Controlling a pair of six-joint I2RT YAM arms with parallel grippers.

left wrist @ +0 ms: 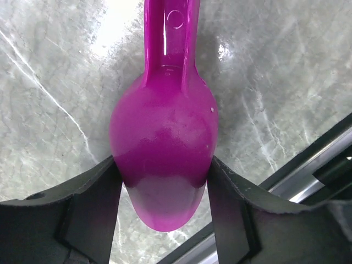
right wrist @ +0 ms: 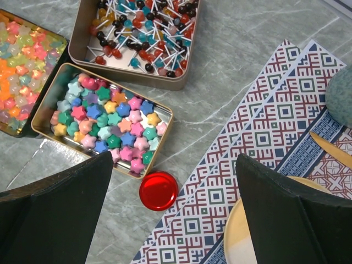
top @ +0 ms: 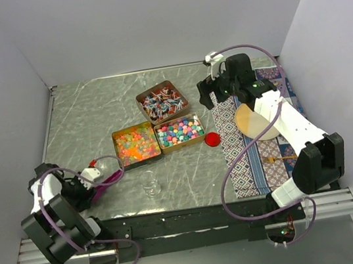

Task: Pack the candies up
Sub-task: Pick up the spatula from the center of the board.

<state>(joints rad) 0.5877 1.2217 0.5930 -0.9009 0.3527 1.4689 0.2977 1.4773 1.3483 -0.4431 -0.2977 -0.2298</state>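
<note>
1. The left end effector (left wrist: 162,160) gripped the bowl of a translucent magenta plastic scoop (left wrist: 164,121), with one finger against each side of it, over the front-left part of the grey marbled surface (left wrist: 49,99).
2. The right end effector (right wrist: 175,162) stood wide with nothing between its fingers, above the left edge of a patterned woven cloth (right wrist: 264,137).
3. The candies (top: 180,131) lay in three shallow rectangular metal tins (right wrist: 126,71) set close together mid-surface. One held pastel star-shaped sweets (right wrist: 104,118), one held small sweets on white sticks (right wrist: 140,33), and one held orange, yellow and pink jelly bits (right wrist: 22,71).
4. A flat round red lid (right wrist: 158,190) lay on the surface just beside the star tin, at the cloth's edge.
5. A small clear glass jar (top: 150,184) stood upright in front of the tins, apart from them, to the right of the scoop.
6. A round wooden plate (top: 258,121) rested on the cloth.
</note>
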